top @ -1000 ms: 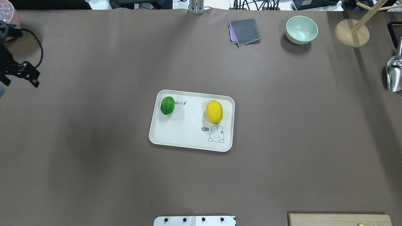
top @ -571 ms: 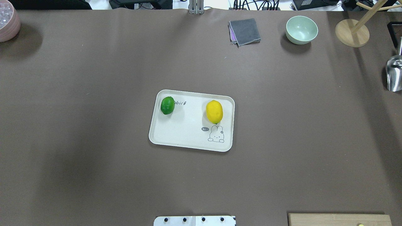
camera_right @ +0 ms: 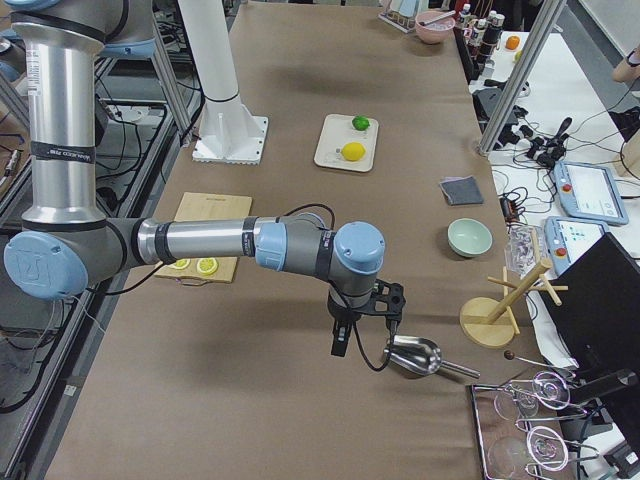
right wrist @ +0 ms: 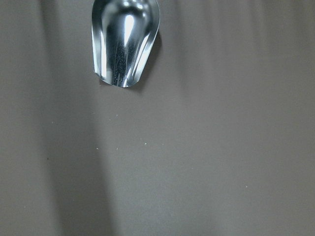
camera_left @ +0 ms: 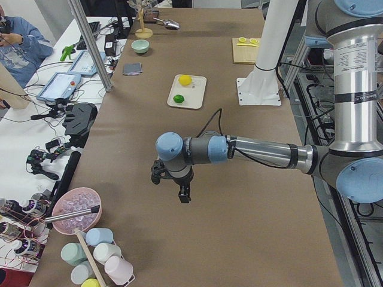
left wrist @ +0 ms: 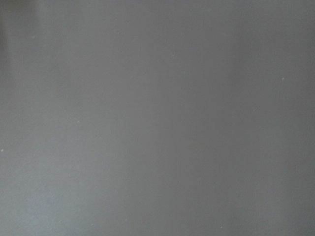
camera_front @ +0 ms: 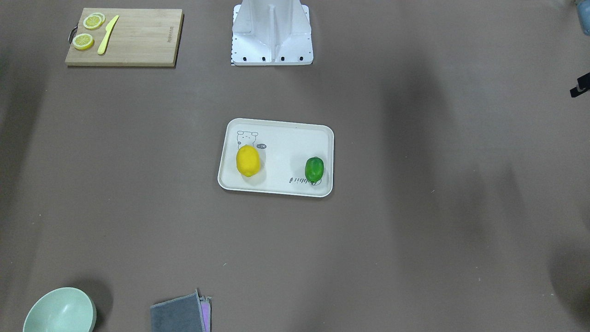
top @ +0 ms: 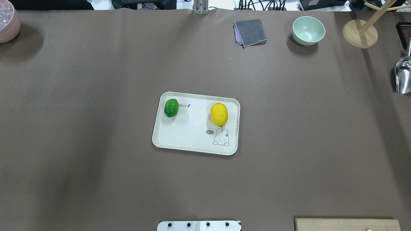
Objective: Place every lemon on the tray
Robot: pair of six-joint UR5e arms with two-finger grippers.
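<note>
The cream-white tray (top: 189, 136) lies in the middle of the table. The yellow lemon (top: 219, 114) and the green lemon (top: 171, 107) both rest on it, apart from each other; they also show in the front-facing view, yellow (camera_front: 248, 160) and green (camera_front: 315, 169). My left gripper (camera_left: 170, 186) hangs over bare table far from the tray, near the table's left end. My right gripper (camera_right: 362, 322) hangs near the right end beside a metal scoop (camera_right: 412, 357). Both grippers are open. Neither wrist view shows any fingers.
A bamboo cutting board (camera_front: 138, 39) with lemon slices and a yellow knife lies near the robot base (camera_front: 272, 41). A green bowl (top: 308, 30), a grey cloth (top: 250, 32), a wooden stand (top: 359, 33) and a pink bowl (top: 8, 22) stand along the far edge.
The left gripper, at the overhead view's left edge a second ago, has moved out of that view. The lemons and the tray have not moved.
</note>
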